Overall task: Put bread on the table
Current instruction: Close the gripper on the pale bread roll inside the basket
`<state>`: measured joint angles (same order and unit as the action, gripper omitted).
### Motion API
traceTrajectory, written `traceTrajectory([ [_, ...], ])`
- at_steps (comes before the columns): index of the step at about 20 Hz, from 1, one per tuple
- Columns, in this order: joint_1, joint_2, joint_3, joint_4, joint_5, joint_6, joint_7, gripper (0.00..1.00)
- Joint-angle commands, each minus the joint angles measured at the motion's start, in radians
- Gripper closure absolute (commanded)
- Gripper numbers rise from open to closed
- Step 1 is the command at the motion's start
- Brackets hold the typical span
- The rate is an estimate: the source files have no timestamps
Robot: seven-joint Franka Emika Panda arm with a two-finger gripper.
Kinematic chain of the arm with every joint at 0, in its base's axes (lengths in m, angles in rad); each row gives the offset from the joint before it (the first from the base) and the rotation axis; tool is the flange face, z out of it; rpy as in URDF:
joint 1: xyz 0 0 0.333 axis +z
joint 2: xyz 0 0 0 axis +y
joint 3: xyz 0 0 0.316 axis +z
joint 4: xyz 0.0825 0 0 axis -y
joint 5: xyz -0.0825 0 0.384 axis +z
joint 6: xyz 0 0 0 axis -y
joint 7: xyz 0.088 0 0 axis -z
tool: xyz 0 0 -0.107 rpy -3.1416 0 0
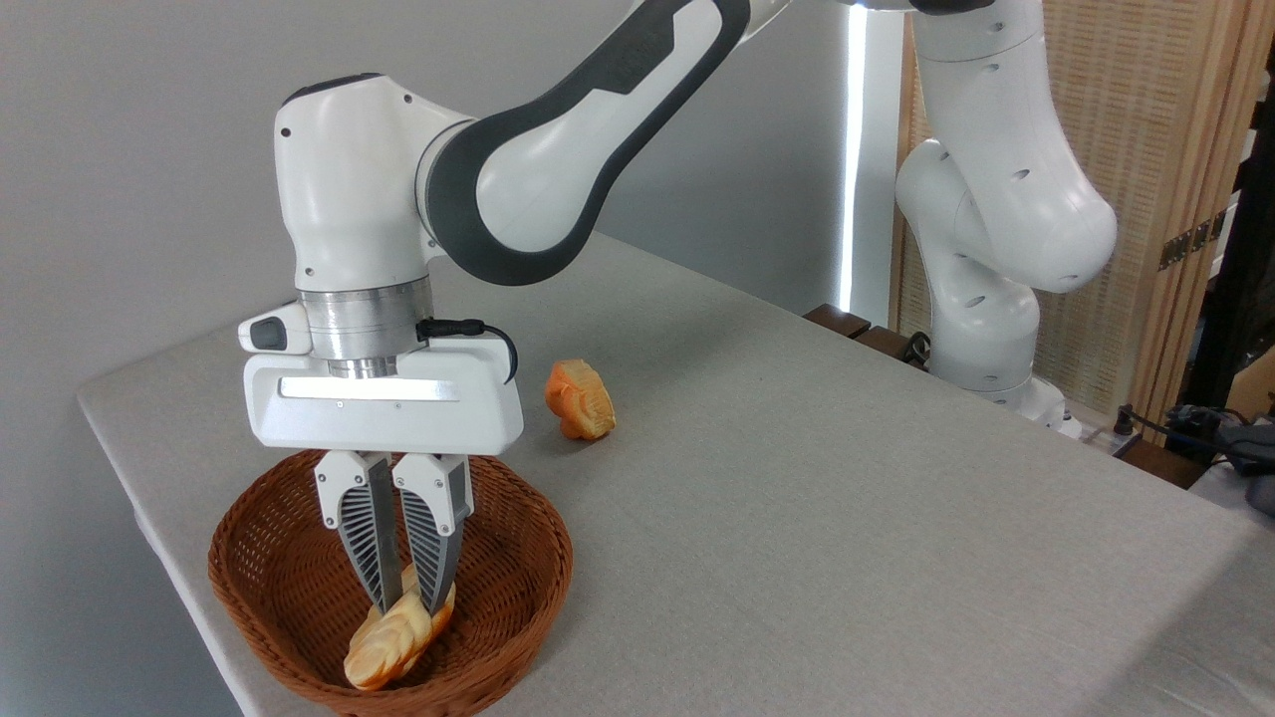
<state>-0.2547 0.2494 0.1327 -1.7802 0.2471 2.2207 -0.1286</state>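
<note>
The bread (386, 642), a pale golden braided loaf, lies tilted inside the brown wicker basket (518, 583) at the lower left. My gripper (406, 601) reaches straight down into the basket, its two ribbed fingers (367, 543) closed tight on the loaf's upper end. The loaf's lower end rests near the basket's front wall. The grey cloth-covered table (797, 498) spreads out to the right of the basket.
A smaller, deeper-orange bread piece (580, 400) lies on the cloth behind the basket. The arm's white base (986, 329) stands at the table's far right edge. The table's left edge runs close to the basket.
</note>
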Motion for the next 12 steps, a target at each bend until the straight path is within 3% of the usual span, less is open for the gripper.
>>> traceTrajectory([
  [1,0.002,-0.013,-0.005,-0.011,0.023,0.019,-0.016,0.82],
  [12,0.002,-0.025,-0.024,-0.010,0.023,0.014,-0.012,0.82],
])
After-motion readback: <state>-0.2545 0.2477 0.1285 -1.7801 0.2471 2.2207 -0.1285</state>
